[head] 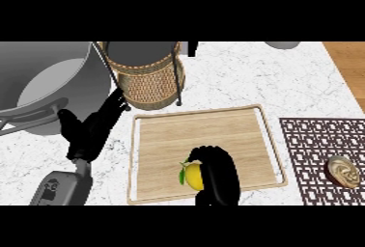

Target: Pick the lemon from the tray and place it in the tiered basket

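A yellow lemon [192, 175] with a green leaf lies near the front edge of the wooden tray [206, 130]. My right hand [217, 171] is curled round the lemon's right side, fingers arching over its top. The woven tiered basket [146, 72] with black wire legs stands behind the tray at the back left. To the left of the tray my left hand [89, 132] rests open, fingers pointing up toward the basket.
A large grey pot [43, 87] with a handle fills the back left. A dark patterned mat [321, 159] at the right carries a small round brown-and-cream thing [345, 170]. The counter's right edge meets wood flooring.
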`<action>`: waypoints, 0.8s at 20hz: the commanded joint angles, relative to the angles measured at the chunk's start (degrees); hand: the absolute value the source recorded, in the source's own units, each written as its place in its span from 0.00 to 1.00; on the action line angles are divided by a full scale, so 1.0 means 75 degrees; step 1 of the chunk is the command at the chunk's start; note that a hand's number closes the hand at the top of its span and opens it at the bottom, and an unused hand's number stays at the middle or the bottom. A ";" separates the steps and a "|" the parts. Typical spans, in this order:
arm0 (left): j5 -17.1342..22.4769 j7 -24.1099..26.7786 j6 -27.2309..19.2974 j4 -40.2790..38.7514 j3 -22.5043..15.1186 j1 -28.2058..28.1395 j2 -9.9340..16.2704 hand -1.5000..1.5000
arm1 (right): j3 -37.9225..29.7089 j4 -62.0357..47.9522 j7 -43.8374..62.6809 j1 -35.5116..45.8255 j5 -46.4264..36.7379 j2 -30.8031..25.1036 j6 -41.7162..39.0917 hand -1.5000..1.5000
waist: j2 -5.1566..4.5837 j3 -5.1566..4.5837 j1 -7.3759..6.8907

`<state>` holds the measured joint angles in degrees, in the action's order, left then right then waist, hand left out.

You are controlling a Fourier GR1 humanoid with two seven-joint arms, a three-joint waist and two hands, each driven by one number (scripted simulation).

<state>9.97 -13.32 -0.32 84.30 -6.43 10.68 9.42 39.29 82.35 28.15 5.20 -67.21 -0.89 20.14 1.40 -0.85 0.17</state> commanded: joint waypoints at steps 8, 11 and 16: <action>0.0019 -0.0160 0.0177 0.0251 0.0104 -0.0162 0.0006 0.50 | 0.0263 -0.0345 0.0776 -0.0273 -0.0255 -0.0004 0.0111 1.00 | -0.0174 0.0109 -0.0008; -0.0170 0.0133 0.0035 0.0168 -0.0020 -0.0283 -0.0132 0.50 | -0.0258 -0.0307 0.1921 -0.0414 -0.0057 -0.0017 -0.1177 1.00 | -0.0181 0.0090 0.0064; -0.0034 0.0027 0.0100 0.0196 0.0178 -0.0178 -0.0019 0.50 | -0.0571 0.0875 0.2918 -0.0175 0.0256 0.0119 -0.1963 1.00 | -0.0179 0.0102 0.0044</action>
<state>9.62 -13.07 0.42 85.46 -5.44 9.40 9.14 44.92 86.13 40.65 0.94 -67.34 0.04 10.73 0.86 0.11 -0.11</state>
